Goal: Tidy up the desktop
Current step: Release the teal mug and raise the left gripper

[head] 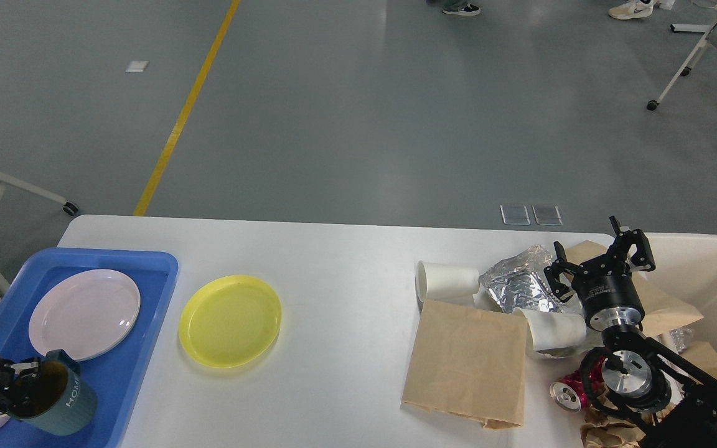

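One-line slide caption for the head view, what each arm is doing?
Left gripper holds a teal mug over the blue tray; right gripper hovers open above crumpled foil on the desktop.

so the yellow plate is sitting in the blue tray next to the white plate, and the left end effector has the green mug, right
Not quite. The head view shows the yellow plate on the bare desktop, just right of the blue tray, not in it. The white plate lies in the tray. The rest holds: the left end effector grips the green mug by its rim over the tray's near corner.
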